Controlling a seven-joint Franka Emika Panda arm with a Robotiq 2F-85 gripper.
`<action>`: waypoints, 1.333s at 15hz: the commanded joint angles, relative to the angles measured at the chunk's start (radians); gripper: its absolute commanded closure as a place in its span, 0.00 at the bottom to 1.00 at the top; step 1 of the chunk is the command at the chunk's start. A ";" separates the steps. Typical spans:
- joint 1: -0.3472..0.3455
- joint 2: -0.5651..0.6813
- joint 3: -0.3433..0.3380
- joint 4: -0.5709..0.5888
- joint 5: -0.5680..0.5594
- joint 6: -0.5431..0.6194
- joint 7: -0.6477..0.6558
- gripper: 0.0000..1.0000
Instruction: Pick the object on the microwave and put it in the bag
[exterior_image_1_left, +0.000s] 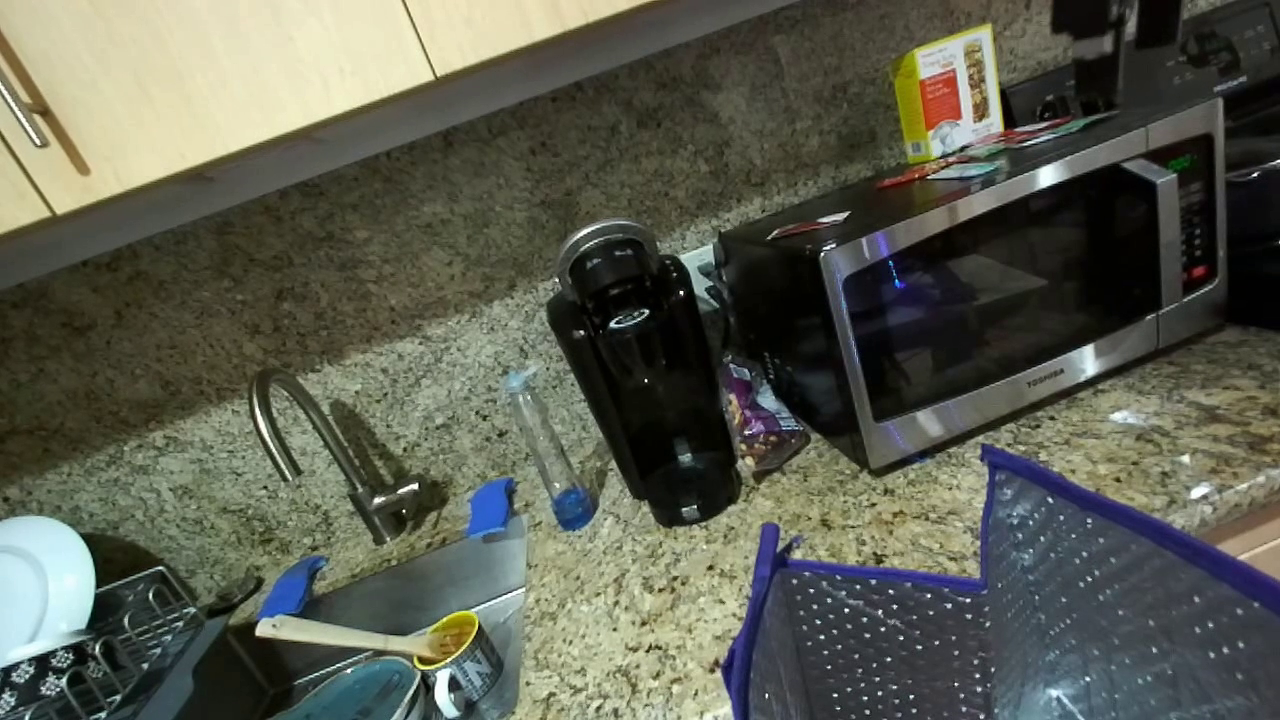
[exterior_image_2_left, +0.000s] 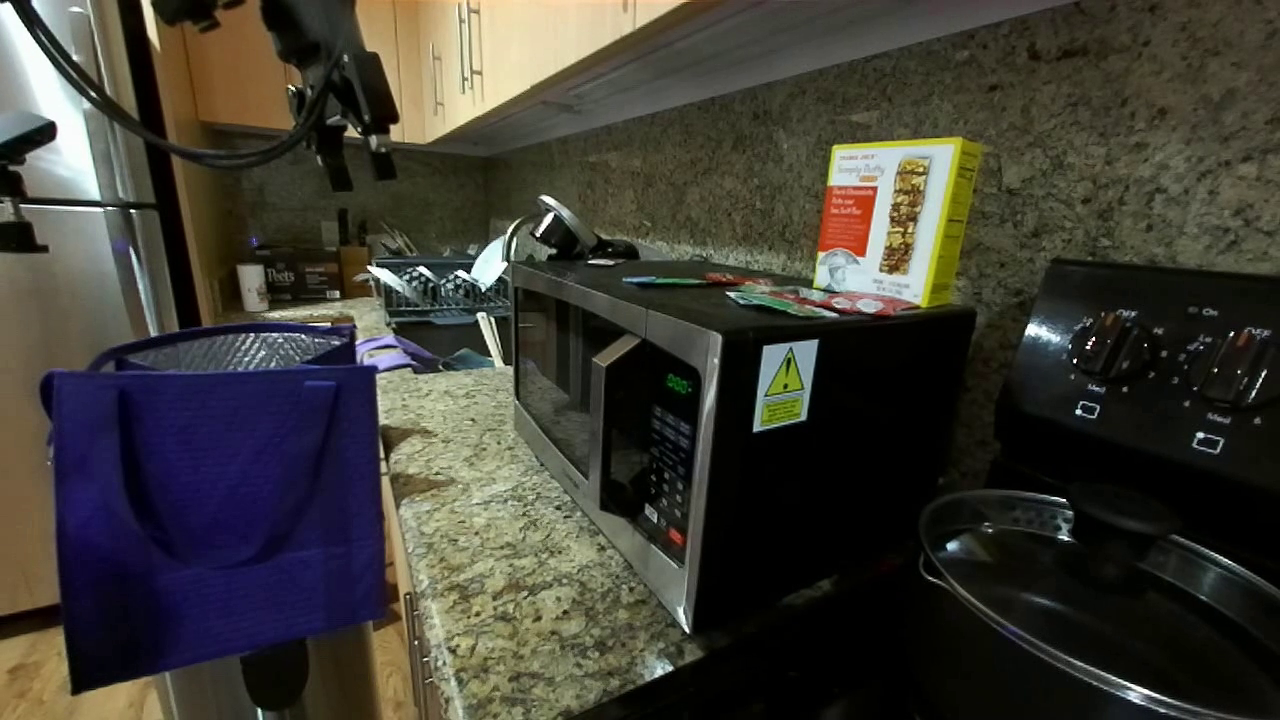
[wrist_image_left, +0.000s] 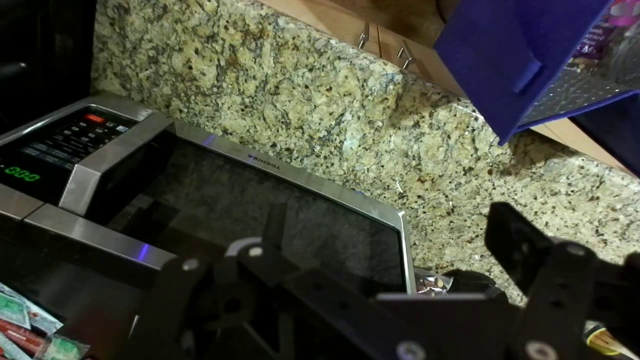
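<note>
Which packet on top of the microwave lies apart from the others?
The red-and-white packet, alone on the microwave, towards the coffee maker; the other packets lie grouped by the yellow box.

Speckled granite counter (exterior_image_1_left: 620, 600) now, mottled tan and brown — and the microwave (exterior_image_1_left: 1005, 290) sits right on it. Beside that stands the black coffee maker (exterior_image_1_left: 655, 400); next along, a clear bottle (exterior_image_1_left: 545, 450), blue at its base — and there, between microwave and coffee maker, rests a purple-printed snack pouch (exterior_image_1_left: 757, 415).
</note>
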 joint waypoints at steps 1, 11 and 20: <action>0.019 0.002 -0.017 0.003 -0.004 -0.003 0.003 0.00; 0.030 0.116 -0.094 0.121 -0.001 0.106 -0.404 0.00; 0.041 0.486 -0.084 0.486 0.052 0.200 -0.647 0.00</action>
